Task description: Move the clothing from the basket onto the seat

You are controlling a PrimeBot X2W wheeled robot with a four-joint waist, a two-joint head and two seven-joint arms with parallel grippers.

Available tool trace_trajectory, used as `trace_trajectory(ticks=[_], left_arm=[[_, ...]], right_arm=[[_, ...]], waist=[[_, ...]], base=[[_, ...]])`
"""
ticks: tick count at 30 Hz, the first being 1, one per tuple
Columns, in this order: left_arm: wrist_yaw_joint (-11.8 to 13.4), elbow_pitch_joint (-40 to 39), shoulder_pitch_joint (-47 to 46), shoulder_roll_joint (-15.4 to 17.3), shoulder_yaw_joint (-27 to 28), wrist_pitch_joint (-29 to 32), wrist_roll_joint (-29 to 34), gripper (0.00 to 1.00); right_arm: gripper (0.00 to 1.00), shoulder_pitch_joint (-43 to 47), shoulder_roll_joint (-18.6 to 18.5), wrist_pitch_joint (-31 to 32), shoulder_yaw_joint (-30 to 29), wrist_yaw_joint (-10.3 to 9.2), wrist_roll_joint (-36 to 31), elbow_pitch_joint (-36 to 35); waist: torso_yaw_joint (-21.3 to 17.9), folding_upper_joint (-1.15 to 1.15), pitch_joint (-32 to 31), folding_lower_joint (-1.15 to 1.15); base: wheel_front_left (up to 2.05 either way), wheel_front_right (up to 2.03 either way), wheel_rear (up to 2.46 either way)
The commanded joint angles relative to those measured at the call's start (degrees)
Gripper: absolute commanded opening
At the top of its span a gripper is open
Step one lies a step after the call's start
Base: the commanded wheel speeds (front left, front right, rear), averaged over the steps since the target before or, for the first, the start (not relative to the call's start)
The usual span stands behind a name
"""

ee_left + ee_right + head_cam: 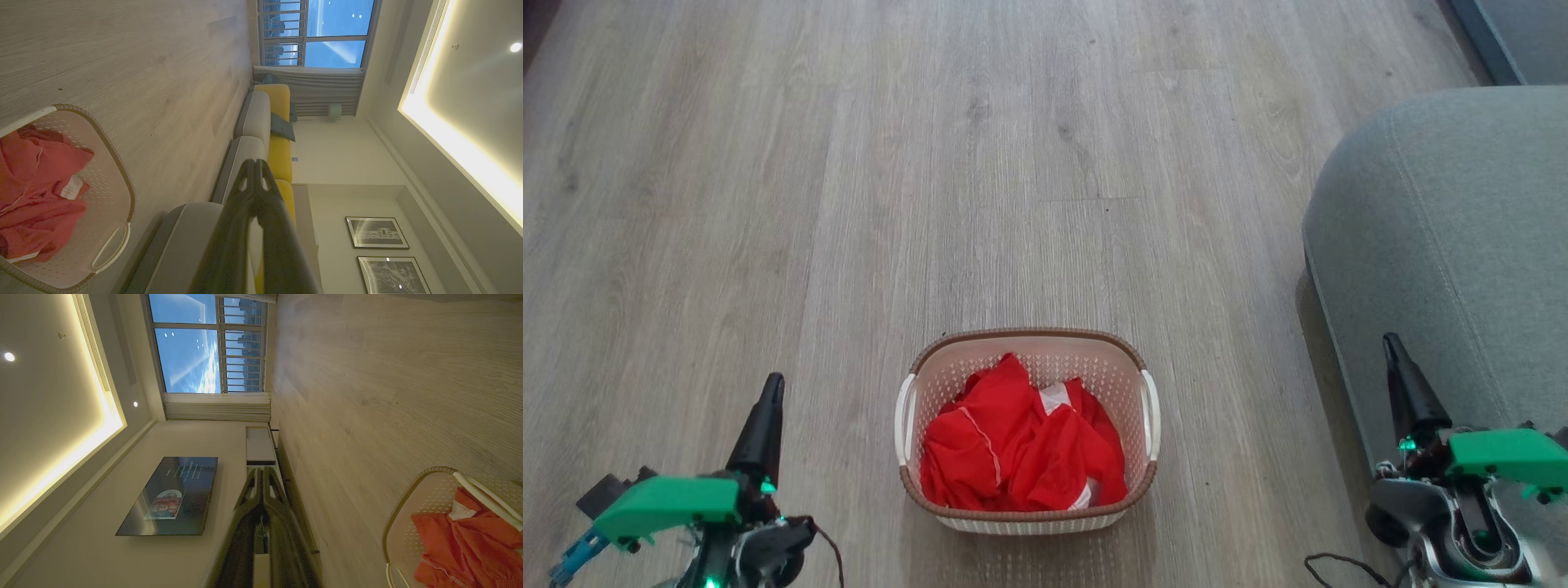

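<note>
The bright red clothing (1018, 445) lies crumpled inside the cream basket (1150, 420), which stands on the wooden floor at the lower middle of the head view. The grey-green seat (1445, 237) fills the right side, its rounded corner well right of the basket. My left gripper (771, 389) is shut, down at the lower left, apart from the basket. My right gripper (1391, 345) is shut too, over the seat's front edge. In the left wrist view the clothing (32, 179) sits in the basket (118, 196) at the left, beside the shut gripper (255, 163). The right wrist view has the basket (412, 498) and clothing (461, 539) at lower right, gripper (261, 470) shut.
Bare wooden floor (849, 163) stretches ahead and to the left of the basket. A sofa with yellow backs (280, 151) runs along the wall, and a dark screen (171, 494) hangs above a low cabinet (259, 445) on the opposite wall.
</note>
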Motion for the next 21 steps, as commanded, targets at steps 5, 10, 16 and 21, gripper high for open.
trace_trajectory(ticks=[5, 10, 16, 21], left_arm=[[-0.6, -2.0, -2.9, 0.7, 2.0, 0.4, -0.4, 0.00], [-0.6, -2.0, -2.9, 0.7, 2.0, 0.4, -0.4, 0.00], [-0.6, -2.0, -2.9, 0.7, 2.0, 0.4, -0.4, 0.00], [-0.6, -2.0, -2.9, 0.7, 2.0, 0.4, -0.4, 0.00]], right_arm=[[0.00, -1.2, -0.2, 0.2, 1.0, 0.01, 0.4, -2.3], [0.00, -1.2, -0.2, 0.2, 1.0, 0.01, 0.4, -2.3], [0.00, -1.2, -0.2, 0.2, 1.0, 0.01, 0.4, -2.3], [0.00, -1.2, -0.2, 0.2, 1.0, 0.01, 0.4, -2.3]], waist=[[0.0, 0.00, 0.0, 0.00], [0.0, 0.00, 0.0, 0.00], [0.0, 0.00, 0.0, 0.00], [0.0, 0.00, 0.0, 0.00]], base=[[0.00, 0.00, 0.00], [0.00, 0.00, 0.00], [0.00, 0.00, 0.00], [0.00, 0.00, 0.00]])
